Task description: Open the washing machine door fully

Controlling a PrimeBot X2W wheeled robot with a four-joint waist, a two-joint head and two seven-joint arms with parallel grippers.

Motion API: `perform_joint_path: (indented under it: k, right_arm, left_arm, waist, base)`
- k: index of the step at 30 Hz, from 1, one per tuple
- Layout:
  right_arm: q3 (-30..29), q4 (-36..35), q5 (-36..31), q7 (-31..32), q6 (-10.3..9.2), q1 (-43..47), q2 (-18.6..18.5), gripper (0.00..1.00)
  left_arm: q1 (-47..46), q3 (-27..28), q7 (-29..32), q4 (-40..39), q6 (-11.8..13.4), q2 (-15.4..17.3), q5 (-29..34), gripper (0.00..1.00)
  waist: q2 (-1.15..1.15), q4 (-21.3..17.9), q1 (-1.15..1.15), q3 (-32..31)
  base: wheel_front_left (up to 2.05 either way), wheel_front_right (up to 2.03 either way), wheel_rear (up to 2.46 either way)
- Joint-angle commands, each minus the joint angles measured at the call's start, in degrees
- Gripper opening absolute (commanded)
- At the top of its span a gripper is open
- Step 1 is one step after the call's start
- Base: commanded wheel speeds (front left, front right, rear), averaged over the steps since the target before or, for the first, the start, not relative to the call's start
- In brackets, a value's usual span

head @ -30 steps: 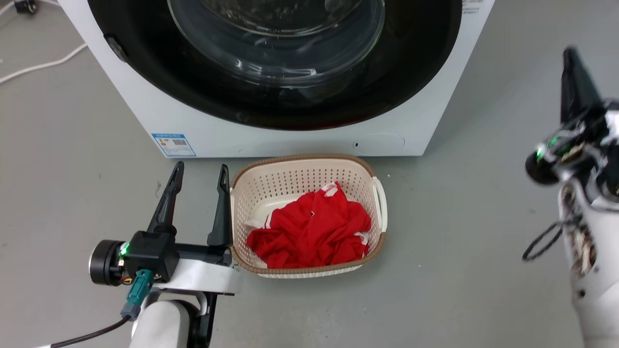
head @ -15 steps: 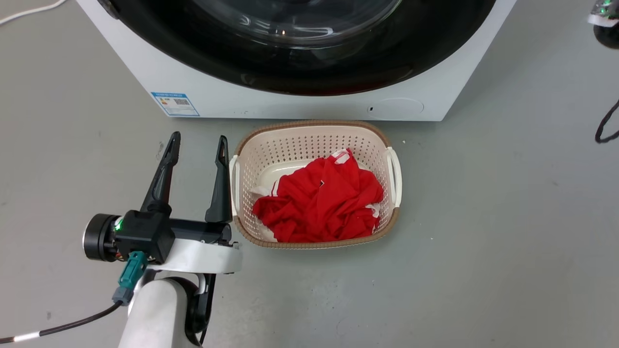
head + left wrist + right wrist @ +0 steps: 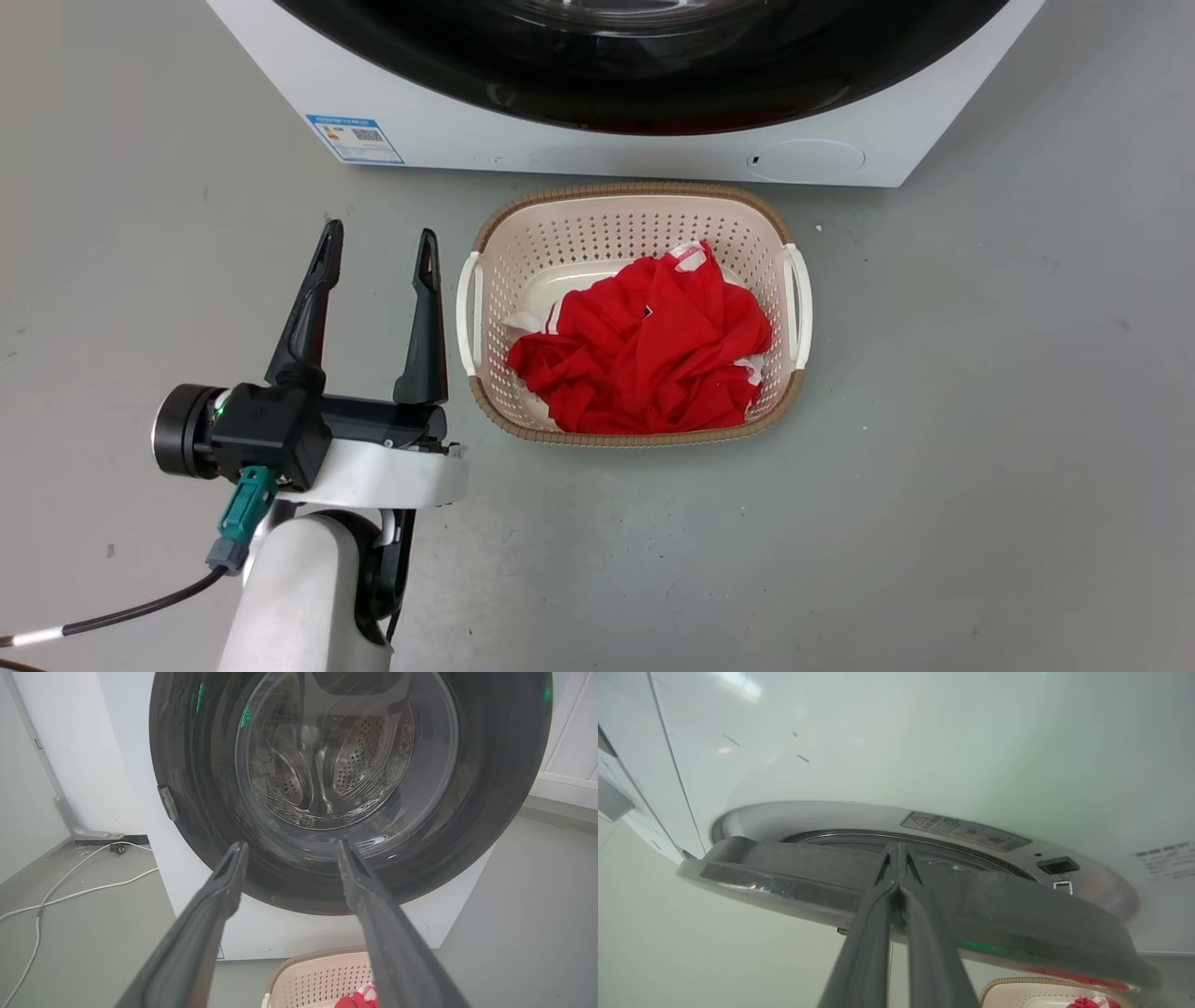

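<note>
door [image 3: 784, 882] ajar, mid-opening: my right pincer [image 3: 896, 858] is clenched, tips at its rim; left pincer [image 3: 380, 233] released. next, i judge, swing it wide.

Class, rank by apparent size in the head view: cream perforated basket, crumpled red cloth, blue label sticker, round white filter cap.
Cream perforated basket
Crumpled red cloth
Blue label sticker, round white filter cap: alike

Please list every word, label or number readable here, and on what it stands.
Nothing can be read.
Blue label sticker on the washing machine front: too small.
Warning sticker with a triangle sign, on the machine's recessed rim: blurred.
Grey print beside it: blurred.
</note>
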Motion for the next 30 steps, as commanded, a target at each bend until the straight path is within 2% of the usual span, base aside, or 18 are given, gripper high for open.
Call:
perform_joint_path:
  k: [1, 10, 23, 30]
  right_arm:
    - [0.4, 1.0, -0.5, 0.4, -0.01, -1.3, 0.7, 0.00]
    - [1.8, 4.3, -2.5, 2.9, -0.01, -4.7, 1.8, 0.00]
    - [2.0, -0.1, -0.5, 10.6, -0.01, -2.3, 1.1, 0.00]
    - [2.0, -0.8, -1.1, 10.9, -0.01, -1.2, 1.2, 0.00]
  left_arm:
    - [-0.6, -0.1, -0.2, -0.2, 0.2, 0.0, 0.1, 1.00]
    - [-1.1, -0.9, -0.2, 0.1, 0.5, 0.0, -0.6, 1.00]
    - [-0.8, -2.0, -0.2, 0.4, 1.0, 0.0, -1.4, 1.00]
    - [-0.8, -2.5, -0.2, 0.7, 1.0, 0.0, -1.8, 1.00]
  waist:
    - [0.00, 0.3, 0.00, 0.5]
    - [0.00, 0.7, 0.00, 1.4]
    - [0.00, 0.4, 0.00, 0.7]
    - [0.00, 0.2, 0.00, 0.4]
  base:
    - [0.00, 0.00, 0.00]
    - [0.00, 0.00, 0.00]
    - [0.00, 0.00, 0.00]
    - [0.00, 0.00, 0.00]
